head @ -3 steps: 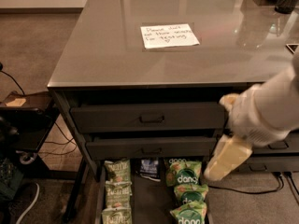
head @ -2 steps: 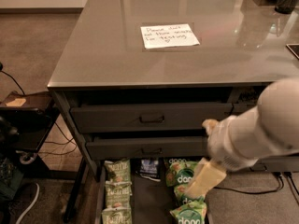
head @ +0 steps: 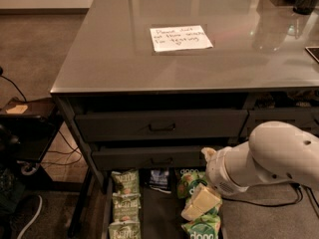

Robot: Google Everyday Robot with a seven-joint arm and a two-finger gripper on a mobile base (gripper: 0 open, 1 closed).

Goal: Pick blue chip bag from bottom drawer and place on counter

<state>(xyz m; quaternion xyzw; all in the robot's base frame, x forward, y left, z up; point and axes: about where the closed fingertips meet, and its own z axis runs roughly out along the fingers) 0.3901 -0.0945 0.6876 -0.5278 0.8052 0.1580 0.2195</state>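
Over the past second the gripper (head: 201, 204) had dropped lower and swung left, ending above the open bottom drawer (head: 158, 215), right over the bright green bags (head: 204, 227) on that side. Whether it was parted or closed could not be told, and nothing was seen held in it. The blue chip bag (head: 159, 177) lay just left of the gripper and farther back, at the rear of the drawer, untouched. Farther left lay a column of pale green bags (head: 124, 203). High above the gripper spread the counter (head: 114, 59) with its paper note (head: 180, 38)
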